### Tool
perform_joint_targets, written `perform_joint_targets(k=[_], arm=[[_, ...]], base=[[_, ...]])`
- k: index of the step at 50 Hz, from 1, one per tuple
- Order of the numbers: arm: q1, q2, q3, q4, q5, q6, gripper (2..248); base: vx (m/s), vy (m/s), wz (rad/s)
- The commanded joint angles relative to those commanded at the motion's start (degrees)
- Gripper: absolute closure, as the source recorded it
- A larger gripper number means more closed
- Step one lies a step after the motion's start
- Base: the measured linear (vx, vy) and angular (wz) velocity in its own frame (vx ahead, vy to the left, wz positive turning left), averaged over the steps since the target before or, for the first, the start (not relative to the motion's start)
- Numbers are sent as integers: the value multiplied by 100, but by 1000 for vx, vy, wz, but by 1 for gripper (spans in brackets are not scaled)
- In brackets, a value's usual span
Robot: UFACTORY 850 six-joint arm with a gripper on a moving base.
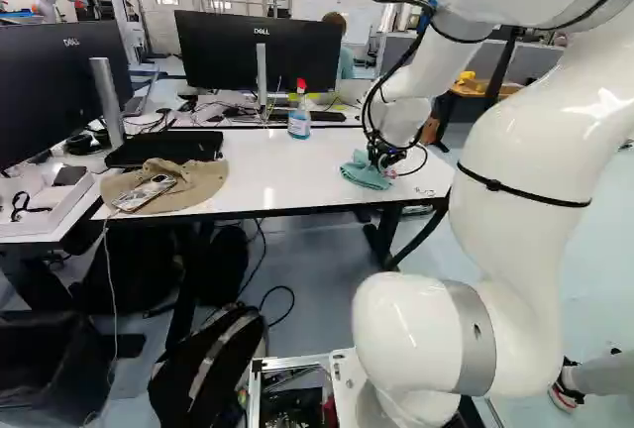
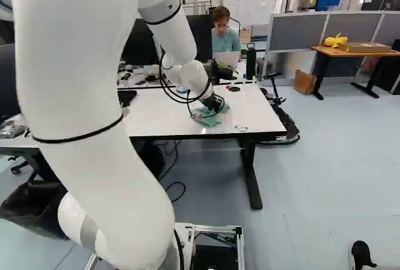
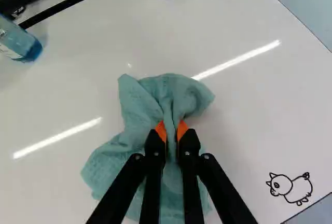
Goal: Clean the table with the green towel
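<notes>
Nearest the base, the white arm [image 1: 525,200] reaches out over the white table [image 1: 297,165]. The gripper [image 3: 171,130] is drawn in narrow, both orange pads pressing a pleat of the green towel [image 3: 106,169] between them. The towel rests bunched on the tabletop, toward the right end of the table in the left base view, its loose folds spread around the fingers.

Step in hand, as judged: wiping. Recommended practice is to keep the pleat pinched, hold light and even downward pressure, and draw the cloth flat in long overlapping strokes. The fingertips should stay padded by cloth; too low a pass could scrape the surface or drag the towel loose.

Near the edge is a small animal drawing [image 3: 290,187]; whether it wipes off cannot be determined. The pale streaks appear to be reflected light, not soiling.

Along the near edge, a tan cap [image 1: 198,188] bears a clear packet [image 1: 147,193]; strokes should stop short of both. Farther back, the spray bottle [image 1: 299,116] stands upright and could tip if brushed. Beyond it is a monitor [image 1: 223,52].
</notes>
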Motion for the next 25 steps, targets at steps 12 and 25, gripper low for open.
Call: perform_joint_targets(k=[12,25], arm=[[-6,331,368,0,0,0,208],[168,559,614,0,0,0,208]], base=[[0,0,0],[0,0,0]])
